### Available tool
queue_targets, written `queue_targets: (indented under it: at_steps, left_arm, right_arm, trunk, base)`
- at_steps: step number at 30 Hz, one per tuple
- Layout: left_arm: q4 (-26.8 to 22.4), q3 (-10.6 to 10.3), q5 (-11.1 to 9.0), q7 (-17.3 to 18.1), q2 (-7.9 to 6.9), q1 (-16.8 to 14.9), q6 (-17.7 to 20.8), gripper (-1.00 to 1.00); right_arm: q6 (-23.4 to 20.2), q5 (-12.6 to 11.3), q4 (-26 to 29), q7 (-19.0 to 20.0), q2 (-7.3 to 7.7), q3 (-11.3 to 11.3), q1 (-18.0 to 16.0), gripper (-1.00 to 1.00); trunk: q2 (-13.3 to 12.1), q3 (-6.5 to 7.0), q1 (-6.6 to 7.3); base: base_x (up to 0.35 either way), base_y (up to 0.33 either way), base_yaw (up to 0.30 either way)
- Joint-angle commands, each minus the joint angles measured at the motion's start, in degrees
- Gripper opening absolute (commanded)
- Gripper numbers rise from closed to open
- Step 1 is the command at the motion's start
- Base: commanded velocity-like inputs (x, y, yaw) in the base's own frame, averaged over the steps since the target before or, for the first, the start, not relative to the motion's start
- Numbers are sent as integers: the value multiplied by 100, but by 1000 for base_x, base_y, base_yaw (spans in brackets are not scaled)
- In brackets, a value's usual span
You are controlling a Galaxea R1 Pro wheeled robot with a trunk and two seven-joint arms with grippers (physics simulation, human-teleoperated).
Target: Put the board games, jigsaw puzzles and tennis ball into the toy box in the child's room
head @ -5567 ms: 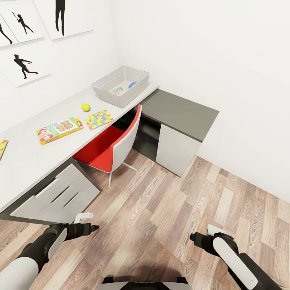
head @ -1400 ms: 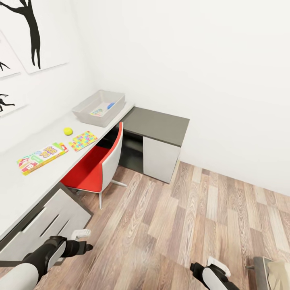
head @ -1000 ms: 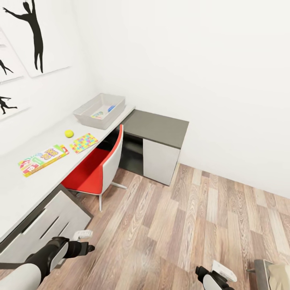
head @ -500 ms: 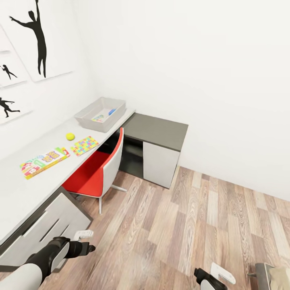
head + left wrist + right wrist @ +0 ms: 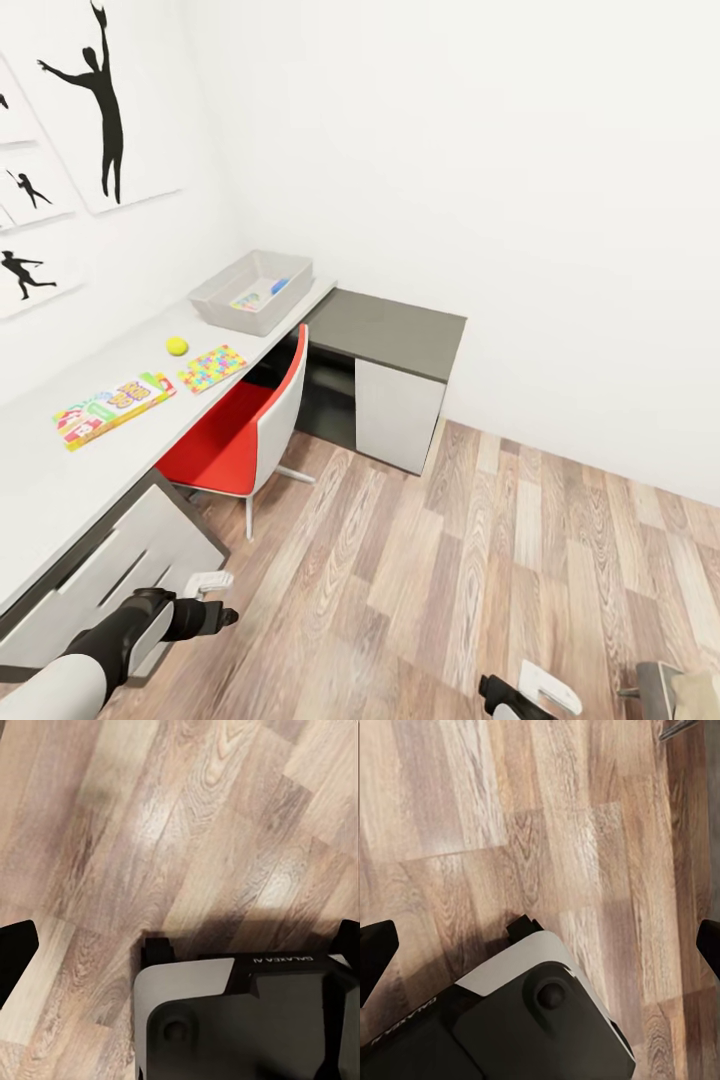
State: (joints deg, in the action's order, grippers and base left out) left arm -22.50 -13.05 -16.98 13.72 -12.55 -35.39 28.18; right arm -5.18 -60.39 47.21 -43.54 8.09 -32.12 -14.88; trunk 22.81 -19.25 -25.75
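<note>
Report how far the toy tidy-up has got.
Done: the toy box on the table already holds a board game and a small blue item. In hand: nothing; both grippers are open over the floor. Left: the green board game, both jigsaw puzzles and the tennis ball lie on the table.

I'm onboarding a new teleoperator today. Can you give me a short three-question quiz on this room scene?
1. True or false: the tennis ball lies inside the toy box.
2. What lies on the table between the ball and the red chair? A) a mug B) a jigsaw puzzle C) a lamp
3. Fill in: the left gripper hangs over the wooden ____.

Key: 1 false, it lies on the table outside the box; 2 B; 3 floor.
</note>
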Motion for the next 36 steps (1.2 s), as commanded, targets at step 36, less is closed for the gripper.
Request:
queue_targets:
  at_steps: [36]
  left_arm:
    - [-9, -33, -42, -1, 35, -3, 30, 100]
  right_arm:
    - [174, 1, -99, -39, -35, -191, -6, 100]
  trunk:
    - [10, 334, -4]
  base:
    - [8, 0, 0]
